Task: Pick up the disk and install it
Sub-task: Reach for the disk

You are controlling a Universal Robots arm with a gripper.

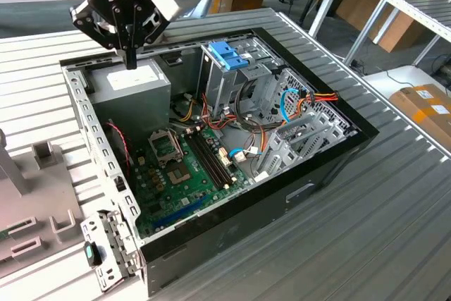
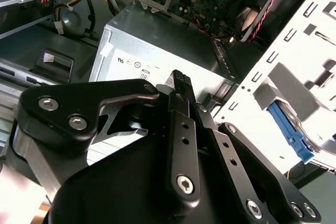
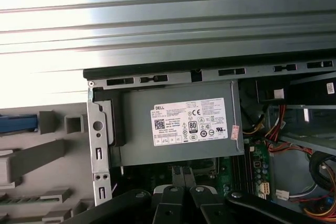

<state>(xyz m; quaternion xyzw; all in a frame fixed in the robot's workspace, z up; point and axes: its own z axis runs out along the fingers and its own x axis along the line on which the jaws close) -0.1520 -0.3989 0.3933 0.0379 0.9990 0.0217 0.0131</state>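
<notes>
Exterior view: gripper (image 1: pixel 130 63), fingers pressed together, nothing held, hovers over grey power supply (image 1: pixel 137 88) inside open computer case (image 1: pixel 246 234).

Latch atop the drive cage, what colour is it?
The latch is light blue, clearest in the exterior view.

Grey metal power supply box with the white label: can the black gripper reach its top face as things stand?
Probably yes. The black gripper hangs shut right over the grey metal power supply box, and nothing lies between them, so the way down looks free.
</notes>
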